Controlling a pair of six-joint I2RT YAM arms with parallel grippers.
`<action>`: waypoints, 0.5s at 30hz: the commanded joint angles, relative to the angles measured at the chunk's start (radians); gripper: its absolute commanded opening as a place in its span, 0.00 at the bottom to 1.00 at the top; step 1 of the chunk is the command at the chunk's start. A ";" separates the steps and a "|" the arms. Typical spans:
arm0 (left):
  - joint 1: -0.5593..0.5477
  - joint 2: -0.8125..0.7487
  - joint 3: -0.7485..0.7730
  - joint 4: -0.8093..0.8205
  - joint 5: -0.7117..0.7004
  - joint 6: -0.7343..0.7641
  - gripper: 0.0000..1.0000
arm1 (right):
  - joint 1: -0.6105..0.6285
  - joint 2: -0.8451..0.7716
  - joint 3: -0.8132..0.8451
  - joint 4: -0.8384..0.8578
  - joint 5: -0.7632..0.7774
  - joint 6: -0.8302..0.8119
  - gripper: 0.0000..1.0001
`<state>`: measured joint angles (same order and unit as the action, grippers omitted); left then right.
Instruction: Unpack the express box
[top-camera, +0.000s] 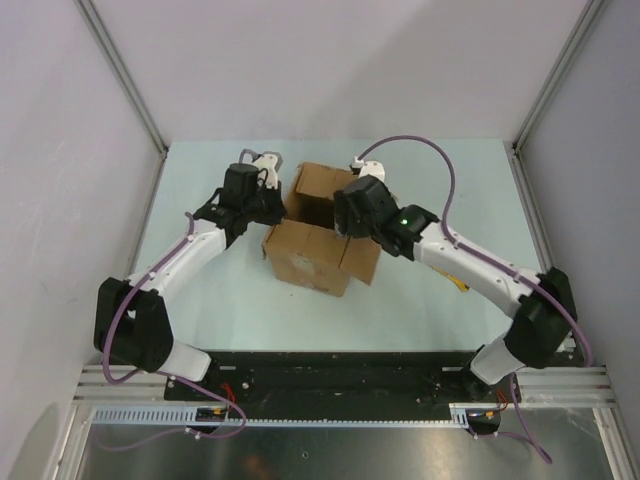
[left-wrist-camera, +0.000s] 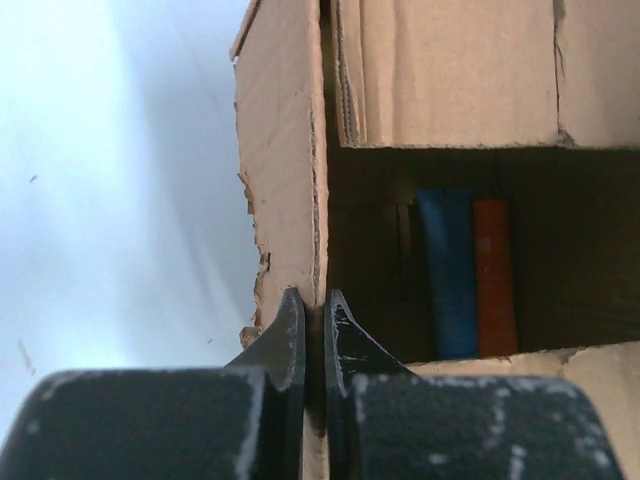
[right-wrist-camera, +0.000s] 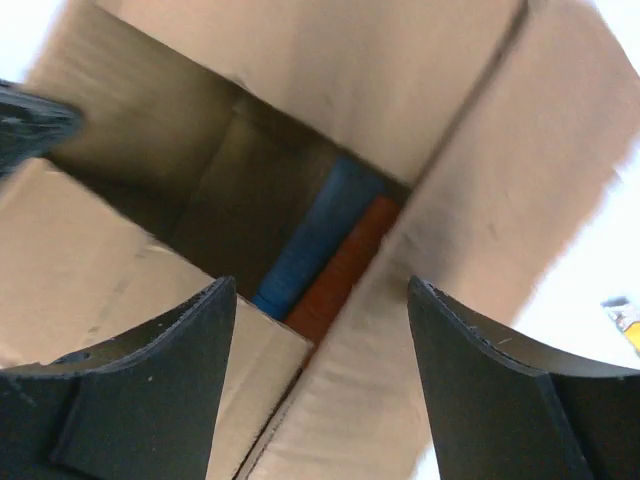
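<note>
Only the wrist views show what lies in the box (top-camera: 318, 228): 1 blue item (left-wrist-camera: 447, 270) beside 1 orange item (left-wrist-camera: 494, 275). The left gripper (left-wrist-camera: 315, 325) pinches the box's edge; the right gripper (right-wrist-camera: 320, 290) gapes wide, empty.

A brown corrugated cardboard express box (top-camera: 315, 255) is seen near the middle of the pale tabletop (top-camera: 420, 310), well apart from its left and right edges and turned slightly askew to them. It is stood upright with its top opened: the flaps are folded up and outward, and the dark interior is exposed. One flap edge (left-wrist-camera: 262, 250) is torn and ragged. Inside, a blue item (left-wrist-camera: 446, 270) and an orange-red item (left-wrist-camera: 494, 275) are lodged side by side, touching; what they are cannot be told.
</note>
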<state>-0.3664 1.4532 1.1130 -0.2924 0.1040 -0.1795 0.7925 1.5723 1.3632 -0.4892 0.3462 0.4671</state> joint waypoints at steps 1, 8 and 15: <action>-0.023 -0.027 -0.025 0.053 0.299 0.161 0.00 | 0.008 -0.155 0.030 0.044 0.063 -0.073 0.74; -0.025 -0.007 0.007 0.049 0.477 0.250 0.00 | -0.012 -0.238 0.030 0.112 -0.157 -0.312 0.40; -0.025 -0.004 0.007 0.027 0.477 0.262 0.00 | 0.079 -0.149 0.030 0.069 -0.204 -0.380 0.27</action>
<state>-0.3855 1.4532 1.1069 -0.2756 0.4694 0.0513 0.8177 1.3621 1.3754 -0.4057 0.2039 0.1745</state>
